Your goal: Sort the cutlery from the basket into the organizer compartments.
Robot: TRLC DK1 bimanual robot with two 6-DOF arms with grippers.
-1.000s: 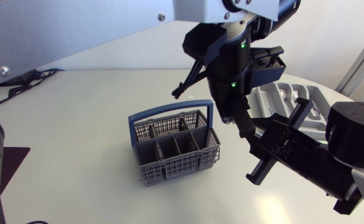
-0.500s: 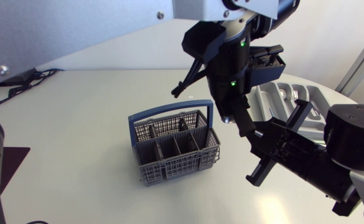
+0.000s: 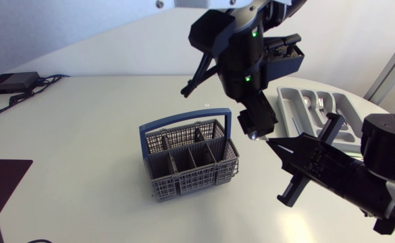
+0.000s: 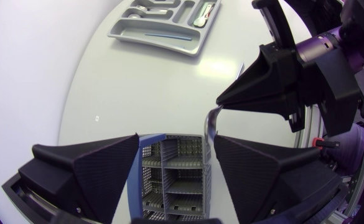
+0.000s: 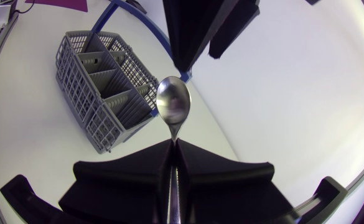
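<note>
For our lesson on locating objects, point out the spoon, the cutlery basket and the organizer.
spoon (image 5: 172,102), right wrist view, on its bowl.
cutlery basket (image 3: 190,179), head view, on its grey front wall.
organizer (image 3: 288,104), head view, on its bare end compartment.

The pale, glossy surface (image 3: 82,135) carries a grey mesh basket (image 3: 189,162) with a blue handle. It stands upright directly below the left arm's fingers (image 4: 85,168), its compartments showing between them. A grey organizer (image 3: 288,108) lies flat well ahead of those fingers, apart from the basket. A small black box (image 3: 8,81) with cables sits far off to their side.
</note>
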